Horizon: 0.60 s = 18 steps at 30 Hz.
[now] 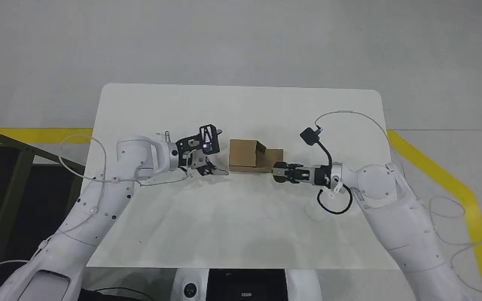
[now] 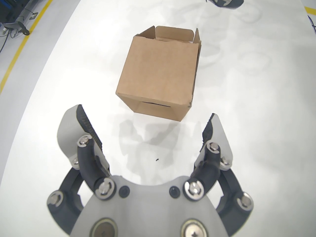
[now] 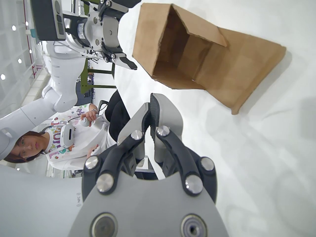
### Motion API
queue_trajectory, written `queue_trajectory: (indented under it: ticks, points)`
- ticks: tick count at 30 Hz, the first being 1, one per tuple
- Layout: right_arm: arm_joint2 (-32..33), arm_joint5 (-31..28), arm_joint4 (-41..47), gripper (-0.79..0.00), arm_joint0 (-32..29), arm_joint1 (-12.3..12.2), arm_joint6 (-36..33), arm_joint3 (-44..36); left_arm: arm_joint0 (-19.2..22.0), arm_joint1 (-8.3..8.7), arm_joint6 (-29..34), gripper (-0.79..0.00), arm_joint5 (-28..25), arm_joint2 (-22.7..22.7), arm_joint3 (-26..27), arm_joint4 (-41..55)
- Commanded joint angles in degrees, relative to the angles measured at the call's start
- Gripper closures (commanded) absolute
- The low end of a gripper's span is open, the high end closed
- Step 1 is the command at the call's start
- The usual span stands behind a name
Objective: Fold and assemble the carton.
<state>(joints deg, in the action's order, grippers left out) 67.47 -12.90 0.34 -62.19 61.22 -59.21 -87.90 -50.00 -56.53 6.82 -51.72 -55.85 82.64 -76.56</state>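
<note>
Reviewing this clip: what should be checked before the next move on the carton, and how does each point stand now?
1. Carton resting steadily on the table: ok, it lies on its side.
2. Left gripper open and empty: ok.
3. Right gripper clear of the carton: ok, shut and empty.
4. End facing the left gripper closed: ok.
5. End facing the right gripper closed: not ok, open, with its flap flat on the table.
6. Flap creases sound: cannot tell.

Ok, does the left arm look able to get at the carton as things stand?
Probably yes. The left gripper is open and points at the carton's closed end, with bare table between them. The right gripper sits at the far, open end, out of the way.
</note>
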Motion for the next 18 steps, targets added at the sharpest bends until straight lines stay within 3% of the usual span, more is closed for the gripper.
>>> queue_trajectory:
  ticks: [1,18]
  points:
    - [-0.2,-0.16,0.05,0.0,-0.18,0.05,1.21,0.75,0.8,-0.43,-1.65,-0.785,0.6,1.06,-0.98,-0.61]
    - [-6.17,-1.82,0.65,0.0,4.71,1.87,6.49,9.58,5.5,-3.53,-5.43,-0.785,0.6,7.25,-7.82,0.49]
